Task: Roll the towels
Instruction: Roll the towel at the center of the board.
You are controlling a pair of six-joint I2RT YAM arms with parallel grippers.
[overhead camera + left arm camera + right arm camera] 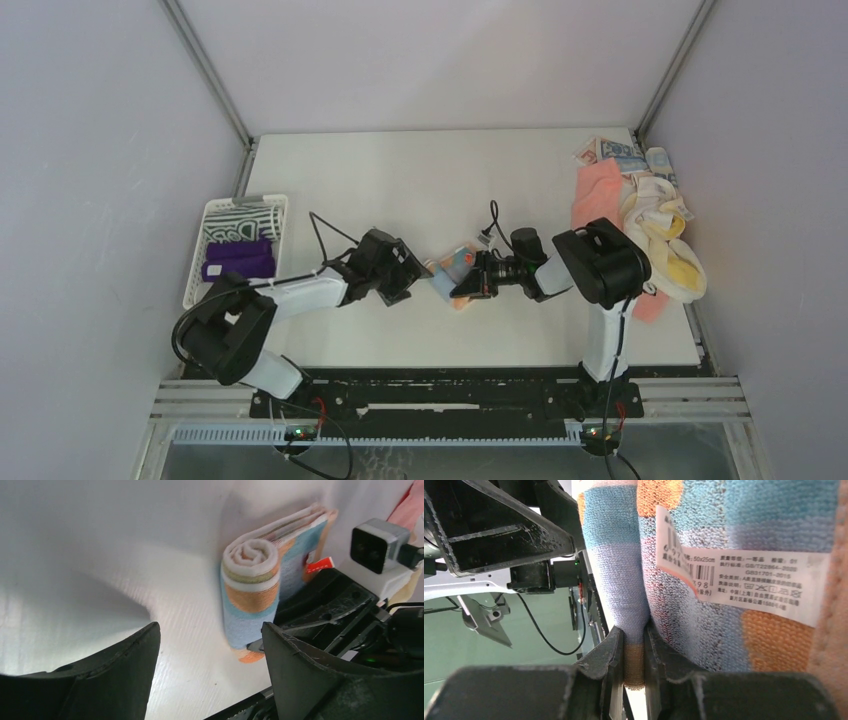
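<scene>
Now the right gripper (634,652) is pinched narrow on an edge of the blue-and-orange towel (252,587). The roll stands just ahead of the wide-spread left gripper (210,632). Best close the left squarely around the coil, holding tension; the loose tail seems short.

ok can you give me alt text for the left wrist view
A partly rolled light-blue and orange towel lies on the white table, its spiral end toward the camera, just beyond the open left gripper. The right gripper, black, pinches the towel's near edge from the right.
</scene>
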